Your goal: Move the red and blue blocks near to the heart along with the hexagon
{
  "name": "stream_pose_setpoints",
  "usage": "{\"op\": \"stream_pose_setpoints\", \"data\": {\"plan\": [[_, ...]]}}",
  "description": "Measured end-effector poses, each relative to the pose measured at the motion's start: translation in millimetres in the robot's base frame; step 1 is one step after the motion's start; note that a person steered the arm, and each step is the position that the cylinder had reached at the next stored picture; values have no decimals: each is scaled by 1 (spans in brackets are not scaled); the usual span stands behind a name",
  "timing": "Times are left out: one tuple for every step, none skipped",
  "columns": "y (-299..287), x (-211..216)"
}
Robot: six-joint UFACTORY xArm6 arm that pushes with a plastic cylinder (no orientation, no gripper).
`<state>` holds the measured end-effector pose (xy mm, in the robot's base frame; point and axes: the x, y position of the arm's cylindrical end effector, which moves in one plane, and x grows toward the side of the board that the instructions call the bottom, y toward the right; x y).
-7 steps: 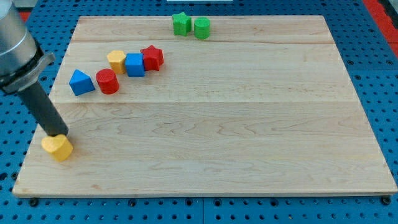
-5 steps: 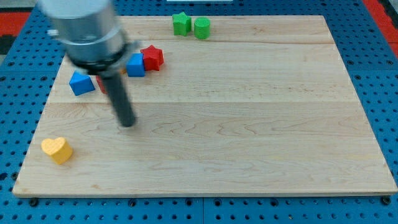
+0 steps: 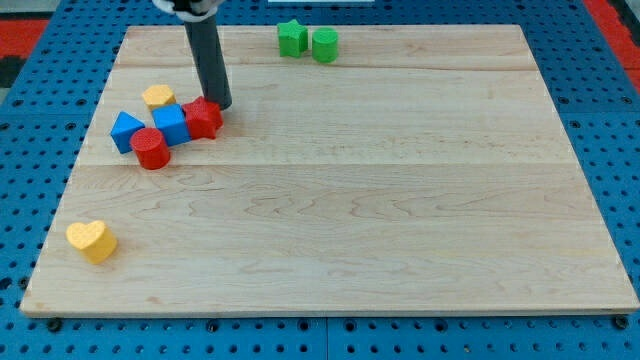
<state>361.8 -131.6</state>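
Note:
My tip [image 3: 220, 104] rests at the upper right edge of the red star block [image 3: 203, 118]. Left of the star sits the blue cube [image 3: 171, 125], then the blue triangle block [image 3: 125, 131]. The red cylinder [image 3: 150, 148] stands just below the blue cube. The yellow hexagon [image 3: 158, 97] sits above the blue cube. These five blocks form a tight cluster at the board's upper left. The yellow heart [image 3: 92, 240] lies alone near the lower left corner, far from the cluster.
A green star-shaped block [image 3: 292, 38] and a green cylinder [image 3: 324, 45] stand side by side at the board's top edge. The wooden board [image 3: 380, 200] lies on a blue pegboard surface.
My tip left the yellow heart, swung right and up, and came to the red star. The star, blue cube, hexagon and red cylinder have shifted down-left, closer to the blue triangle.

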Motion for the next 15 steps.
{"op": "stream_pose_setpoints", "data": {"plan": [[-7,5],[-14,-40],[-80,-49],[-85,-26],[-85,-1],[-83,29],[-67,65],[-65,83],[-65,75],[6,71],[71,61],[88,4],[41,-8],[-13,4],[-34,46]]}}
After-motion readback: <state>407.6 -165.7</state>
